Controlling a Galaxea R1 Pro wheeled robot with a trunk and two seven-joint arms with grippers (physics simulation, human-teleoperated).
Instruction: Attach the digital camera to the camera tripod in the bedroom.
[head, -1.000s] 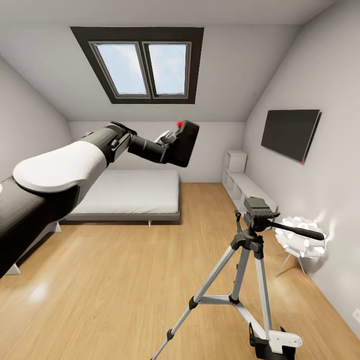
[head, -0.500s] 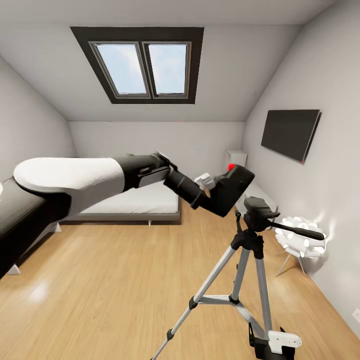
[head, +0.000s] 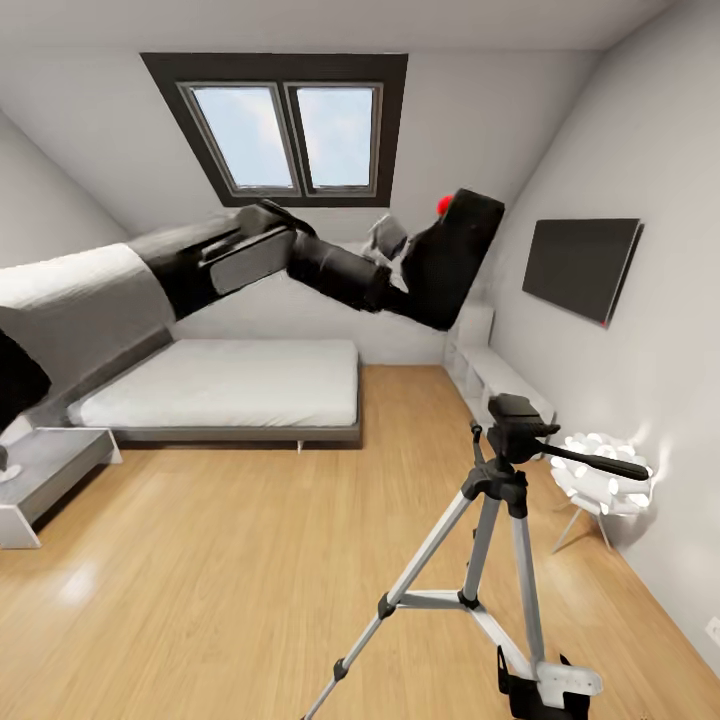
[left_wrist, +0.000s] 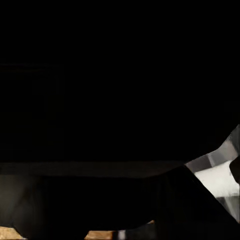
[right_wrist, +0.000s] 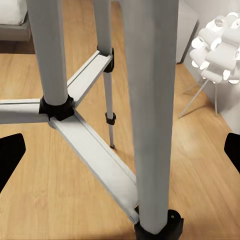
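the left gripper pinches the digital camera and holds it high in the air, in front of the back wall and near the skylight, with its red button on the upper side. the camera tripod stands on the wood floor well below the camera, its black head bare. the right gripper is close to the silver tripod legs, with its dark fingertips spread wide apart at both sides. a white lamp stands near the wall.
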